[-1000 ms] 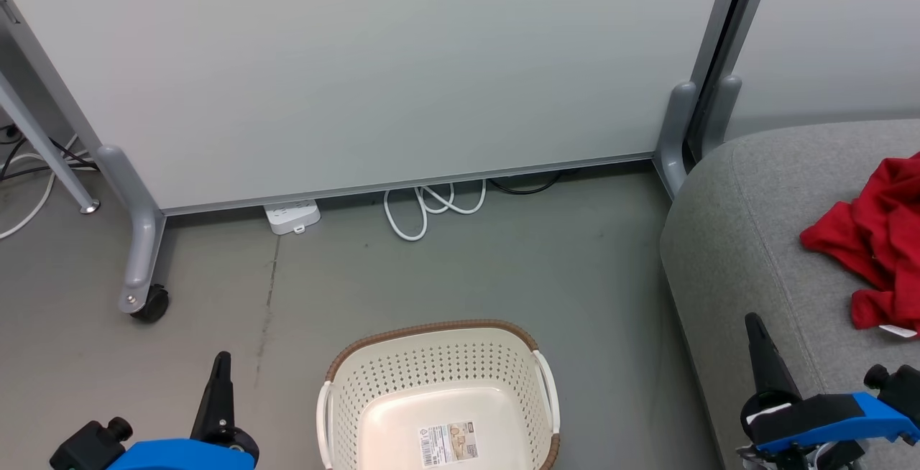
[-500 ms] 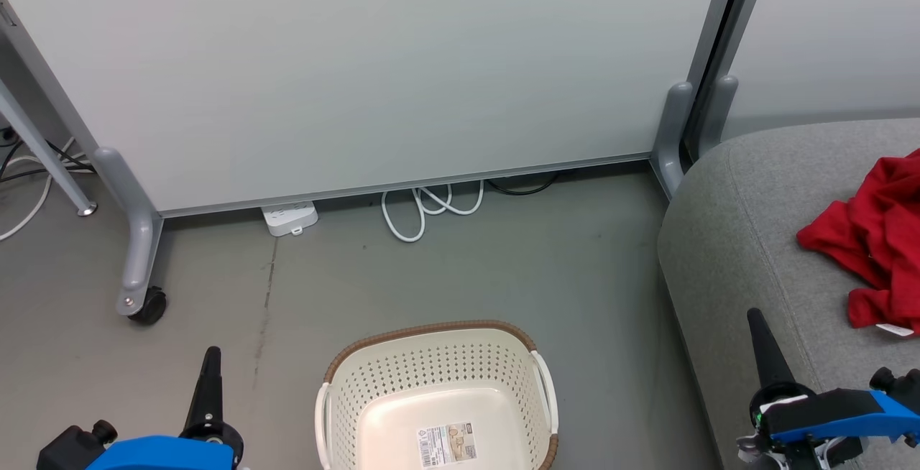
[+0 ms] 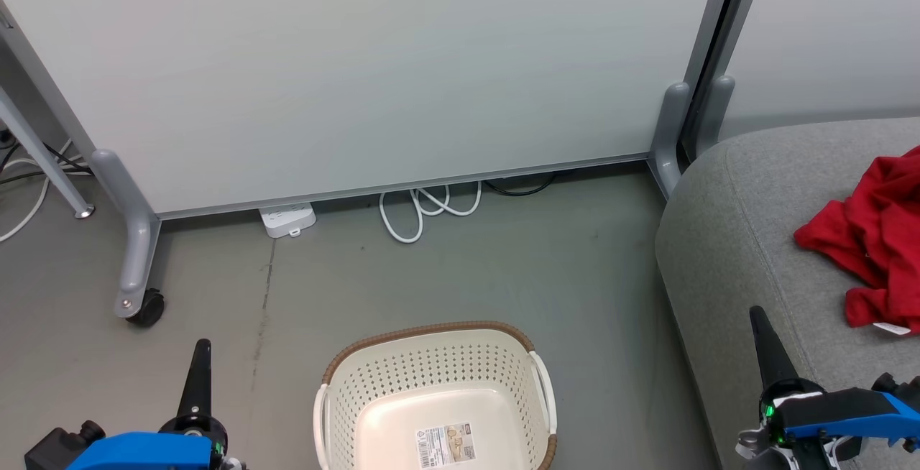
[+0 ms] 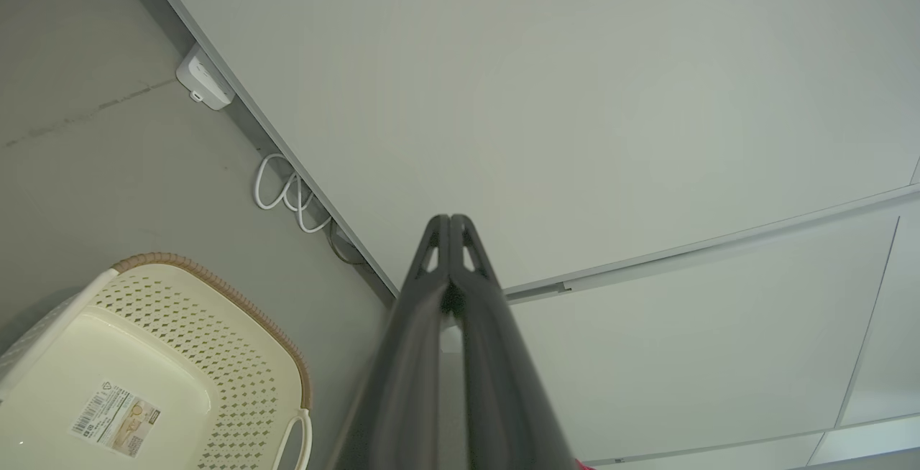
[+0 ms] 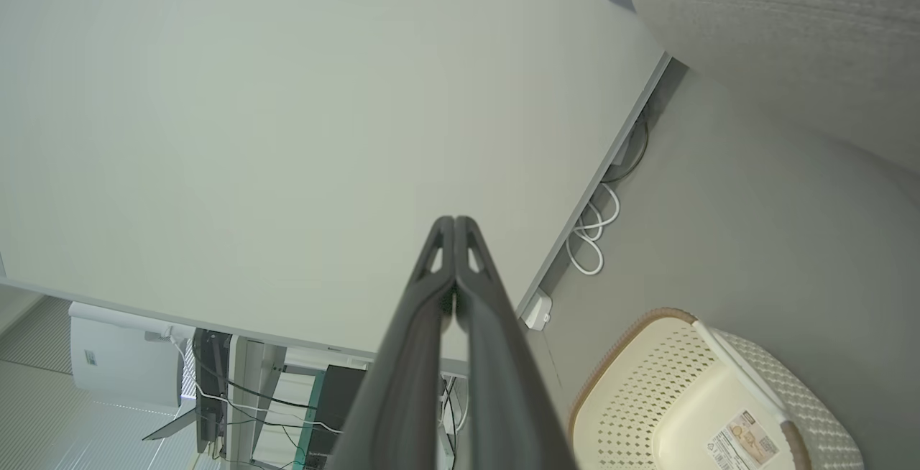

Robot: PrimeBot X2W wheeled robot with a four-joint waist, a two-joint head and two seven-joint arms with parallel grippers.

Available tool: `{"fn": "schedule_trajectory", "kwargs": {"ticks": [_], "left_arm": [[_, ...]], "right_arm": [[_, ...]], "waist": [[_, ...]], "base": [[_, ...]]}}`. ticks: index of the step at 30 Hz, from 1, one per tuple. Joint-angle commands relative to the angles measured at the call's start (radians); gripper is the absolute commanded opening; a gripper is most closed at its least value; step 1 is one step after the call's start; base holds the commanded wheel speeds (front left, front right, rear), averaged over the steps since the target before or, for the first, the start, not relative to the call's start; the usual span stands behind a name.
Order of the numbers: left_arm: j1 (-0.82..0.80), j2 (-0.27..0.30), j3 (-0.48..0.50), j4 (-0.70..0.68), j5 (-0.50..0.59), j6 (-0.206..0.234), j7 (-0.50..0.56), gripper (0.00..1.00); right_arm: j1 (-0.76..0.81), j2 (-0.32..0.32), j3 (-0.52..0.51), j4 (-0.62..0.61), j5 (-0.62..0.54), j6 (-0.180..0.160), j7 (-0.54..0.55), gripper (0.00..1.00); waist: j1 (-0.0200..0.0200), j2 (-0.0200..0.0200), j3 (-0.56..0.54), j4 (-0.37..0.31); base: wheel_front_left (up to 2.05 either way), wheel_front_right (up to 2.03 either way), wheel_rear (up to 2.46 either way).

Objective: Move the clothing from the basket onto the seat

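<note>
- Clothing (image 3: 873, 240), bright red and crumpled, lies on the seat (image 3: 726, 240) at the right edge of the head view, partly cut off by the frame. A small white tag (image 3: 891, 328) sticks out at its lower edge, the print too small to read.
- The seat's grey, coarse-fabric corner rounds down toward the floor (image 3: 503, 276).
- The basket (image 3: 431, 366), cream and perforated with a brown rim, stands on the floor at bottom centre, left of the seat and apart from it. Its bare bottom carries a barcode sticker (image 3: 447, 445) with a small picture; the lettering is illegible.
- The left gripper (image 3: 203, 345), lower left, has its two dark fingers pressed together tip to tip, above the floor beside the basket.
- The right gripper (image 3: 755, 311), lower right, has its fingers closed the same way, in front of the seat's near side.
- Behind, a pale partition panel (image 3: 359, 75) stands on grey legs, one with a black caster (image 3: 147, 306). A white power strip (image 3: 288, 219) and a looped white cable (image 3: 424, 208) lie at its foot.
</note>
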State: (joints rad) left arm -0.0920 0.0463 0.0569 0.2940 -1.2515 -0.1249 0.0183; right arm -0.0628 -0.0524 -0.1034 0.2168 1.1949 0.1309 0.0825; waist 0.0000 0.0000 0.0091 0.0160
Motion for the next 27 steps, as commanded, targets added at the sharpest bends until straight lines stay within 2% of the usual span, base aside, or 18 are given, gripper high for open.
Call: {"fn": "schedule_trajectory", "kwargs": {"ticks": [1,27], "left_arm": [[-0.019,0.005,0.006,-0.010,-0.019,-0.004,0.007,0.00],[-0.021,0.006,0.040,-0.035,-0.227,-0.007,0.062,0.00]], "right_arm": [[-0.026,0.001,-0.002,-0.003,0.023,0.000,0.002,0.00],[-0.044,0.003,-0.009,0.017,0.264,0.000,0.021,0.00]], "waist": [[0.0000,0.0000,0.000,0.000],[0.0000,0.0000,-0.003,-0.009]], "base": [[0.00,0.00,0.00],[0.00,0.00,0.00]]}}
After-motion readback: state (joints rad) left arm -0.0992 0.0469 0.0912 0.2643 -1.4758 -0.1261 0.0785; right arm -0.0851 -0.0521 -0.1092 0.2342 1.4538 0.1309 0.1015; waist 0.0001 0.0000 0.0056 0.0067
